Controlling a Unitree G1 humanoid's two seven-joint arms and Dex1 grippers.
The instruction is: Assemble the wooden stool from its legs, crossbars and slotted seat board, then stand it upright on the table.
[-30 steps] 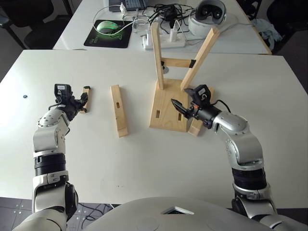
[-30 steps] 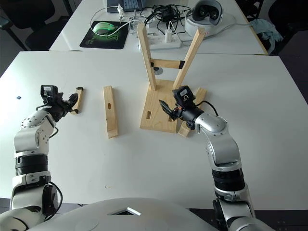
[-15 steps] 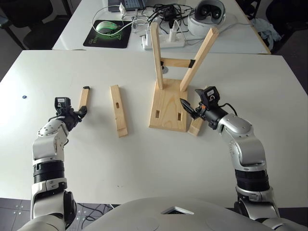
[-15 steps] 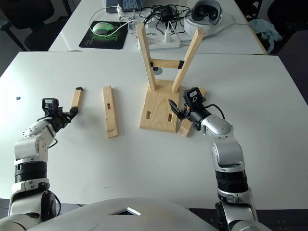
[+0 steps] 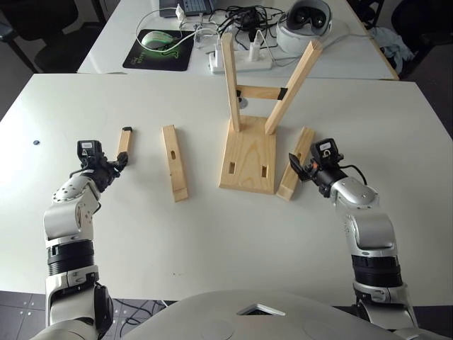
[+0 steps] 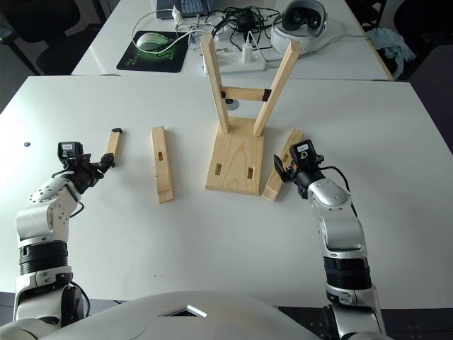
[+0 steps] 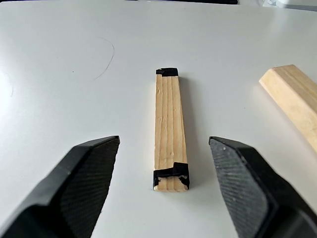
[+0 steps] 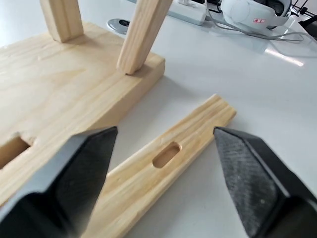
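Where laid flat on the white table, just right of centre in the head view: slotted seat board, two open slots showing toward its near edge. Plugged into its far end and standing up: left upright leg and right upright leg, leaning apart toward the top, joined partway up by the joining crossbar. Close against the board's right edge, flat and slanted: right loose leg, with an oval slot in its face. Left of the board and well apart from it: left loose leg, also flat and slotted. Farther left again: black-ended crossbar, flat on the table.

At the left of the frame, low by the near end of the black-ended crossbar: left gripper, fingers spread wide to either side of that end, pinching nothing. Right of centre, at the right loose leg: right gripper, fingers likewise spread wide, with the leg between them in the wrist view, clamping nothing.

Across the top of the frame, on a second table: green-lit mouse pad, power strip, white headset.
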